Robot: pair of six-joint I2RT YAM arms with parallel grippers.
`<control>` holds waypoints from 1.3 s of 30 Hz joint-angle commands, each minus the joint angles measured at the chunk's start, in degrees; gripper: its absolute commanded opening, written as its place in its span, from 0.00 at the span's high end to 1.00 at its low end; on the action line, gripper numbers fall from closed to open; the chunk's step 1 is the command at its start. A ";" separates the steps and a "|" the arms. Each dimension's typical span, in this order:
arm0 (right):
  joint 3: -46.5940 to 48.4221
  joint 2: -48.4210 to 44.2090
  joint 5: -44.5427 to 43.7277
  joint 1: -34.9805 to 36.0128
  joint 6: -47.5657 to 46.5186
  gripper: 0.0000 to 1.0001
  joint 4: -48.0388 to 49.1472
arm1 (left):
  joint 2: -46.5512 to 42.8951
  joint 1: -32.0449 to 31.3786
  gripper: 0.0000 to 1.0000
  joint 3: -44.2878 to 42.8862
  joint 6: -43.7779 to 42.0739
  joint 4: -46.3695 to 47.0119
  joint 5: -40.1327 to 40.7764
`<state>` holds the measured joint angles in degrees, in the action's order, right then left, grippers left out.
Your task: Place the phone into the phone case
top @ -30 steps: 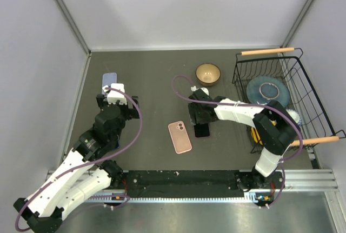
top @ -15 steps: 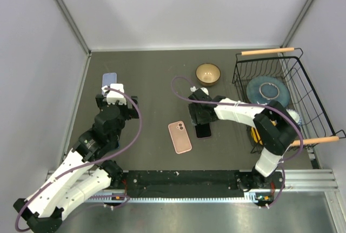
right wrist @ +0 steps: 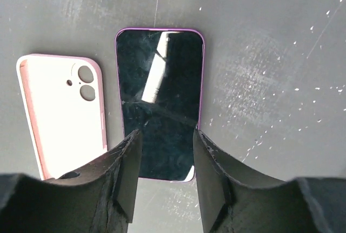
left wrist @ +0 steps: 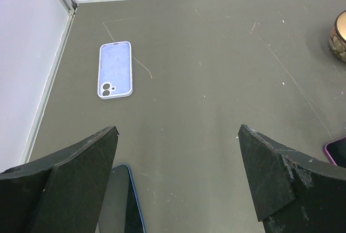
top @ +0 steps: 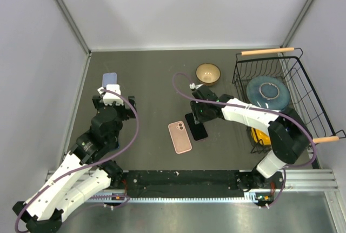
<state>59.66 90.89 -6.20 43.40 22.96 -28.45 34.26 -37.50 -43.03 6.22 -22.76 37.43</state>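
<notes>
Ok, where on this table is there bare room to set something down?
Widest bare patch: the back middle, between the blue case and the bowl. Also bare: the mat between the left arm and the pink case. Crowded: pink case, phone and right end effector together, basket beyond.

The phone, purple-edged with a dark glossy screen facing up, lay flat. Just left of it, not touching, lay the pink case, empty, its camera holes at the far end.

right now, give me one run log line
left jaws: open | right jaws: part open, above phone | pink case: empty, beside phone
</notes>
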 commanded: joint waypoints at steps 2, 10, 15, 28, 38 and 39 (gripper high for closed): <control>0.72 -0.20 0.40 0.29 -1.34 0.56 0.94 | -0.60 0.14 0.01 0.05 -0.33 1.49 1.07; 1.86 2.53 -3.73 3.09 -1.34 0.24 1.11 | -0.95 0.14 0.01 0.05 -0.24 1.76 1.59; 2.83 5.17 -4.79 4.15 -1.08 0.17 1.11 | -1.04 0.06 0.01 0.13 -0.33 1.85 1.68; 4.06 9.12 -5.75 5.64 -0.90 0.11 0.94 | -0.95 0.14 0.01 0.14 -0.33 1.76 1.51; 5.20 11.33 -7.33 6.61 -0.20 0.21 -0.47 | -1.13 0.14 0.01 0.13 -0.51 1.85 1.59; 5.29 11.32 -7.69 6.61 -0.20 0.27 -0.64 | -1.13 0.14 0.01 0.13 -0.51 1.76 1.59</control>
<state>62.57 101.25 -11.60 49.17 22.26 -28.64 33.74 -37.50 -43.00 6.22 -22.74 38.44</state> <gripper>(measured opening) 0.805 0.990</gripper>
